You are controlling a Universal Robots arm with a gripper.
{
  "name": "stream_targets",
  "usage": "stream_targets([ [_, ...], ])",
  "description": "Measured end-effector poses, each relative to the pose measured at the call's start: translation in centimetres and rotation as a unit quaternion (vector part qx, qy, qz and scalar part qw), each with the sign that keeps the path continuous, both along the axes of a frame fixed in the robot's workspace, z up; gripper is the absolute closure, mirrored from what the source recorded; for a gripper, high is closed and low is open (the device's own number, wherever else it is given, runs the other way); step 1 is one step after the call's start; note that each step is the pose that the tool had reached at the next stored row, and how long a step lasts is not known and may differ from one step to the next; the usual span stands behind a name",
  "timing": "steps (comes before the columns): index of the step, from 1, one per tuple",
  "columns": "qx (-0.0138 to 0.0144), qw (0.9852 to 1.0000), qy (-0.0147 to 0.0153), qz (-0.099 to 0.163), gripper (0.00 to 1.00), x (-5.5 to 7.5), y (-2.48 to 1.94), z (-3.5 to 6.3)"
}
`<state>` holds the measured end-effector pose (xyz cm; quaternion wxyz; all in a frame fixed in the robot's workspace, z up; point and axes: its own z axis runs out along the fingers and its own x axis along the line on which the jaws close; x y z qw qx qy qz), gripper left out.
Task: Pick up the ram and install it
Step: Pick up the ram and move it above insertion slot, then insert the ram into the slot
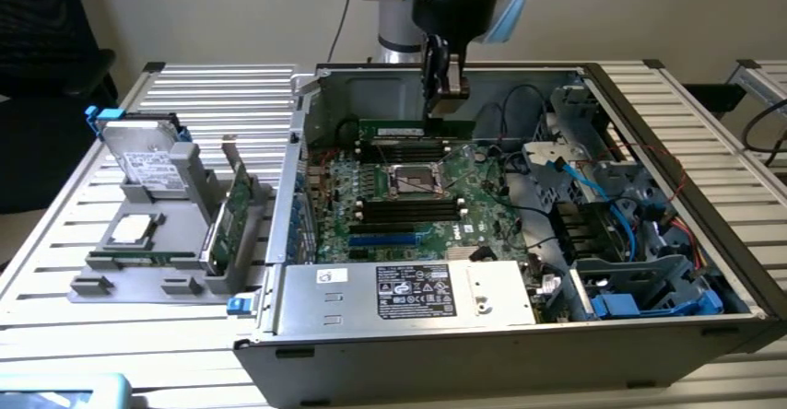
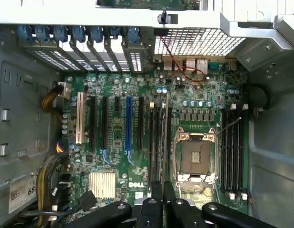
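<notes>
The ram (image 1: 412, 132), a long green stick with a pale label, stands on its edge at the black slots (image 1: 412, 149) behind the CPU socket (image 1: 416, 180), inside the open computer case (image 1: 492, 354). My gripper (image 1: 445, 99) comes straight down onto its top edge and is shut on it. In the wrist view the ram (image 2: 163, 137) is a thin line seen edge-on, running out from between my fingertips (image 2: 157, 202) along the slots beside the socket (image 2: 194, 156). I cannot tell whether it is seated in a slot or just above it.
Left of the case, a grey holder (image 1: 135, 275) carries a hard drive (image 1: 150, 165), a green expansion card (image 1: 231, 216) and a processor (image 1: 133, 230). The power supply (image 1: 406, 294) sits at the case front. Blue and black cables (image 1: 578, 179) and drive cages (image 1: 646, 285) fill the right side.
</notes>
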<state>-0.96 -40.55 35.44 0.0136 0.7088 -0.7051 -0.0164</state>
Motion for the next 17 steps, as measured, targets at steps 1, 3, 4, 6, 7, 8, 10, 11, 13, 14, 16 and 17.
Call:
stream_targets([
  [1,0.0,1.0,-0.0002,0.0,0.87,0.0,0.05,-0.15],
  [3,-0.0001,1.0,-0.0011,0.0,0.87,0.01,0.07,-0.5],
  [4,0.0,1.0,-0.0012,0.0,0.87,0.01,0.08,-0.65],
  [6,0.0002,1.0,-0.0013,0.0,0.87,0.0,0.07,-0.85],
  [7,0.0001,1.0,-0.0007,0.0,0.87,0.0,0.07,-0.85],
  [8,0.0001,1.0,-0.0008,0.0,0.87,0.0,0.07,-0.85],
  [10,0.0002,1.0,-0.0008,0.0,0.87,0.0,0.07,-0.86],
  [11,0.0003,1.0,-0.0008,0.0,0.87,0.0,0.07,-0.86],
  [13,0.0002,1.0,-0.0008,0.0,0.87,0.0,0.07,-0.86],
  [14,0.0002,1.0,-0.0008,0.0,0.87,0.0,0.07,-0.86],
  [16,0.0003,1.0,-0.0008,0.0,0.87,0.0,0.08,-0.86],
  [17,0.0004,1.0,-0.0009,0.0,0.87,0.01,0.09,-0.88],
])
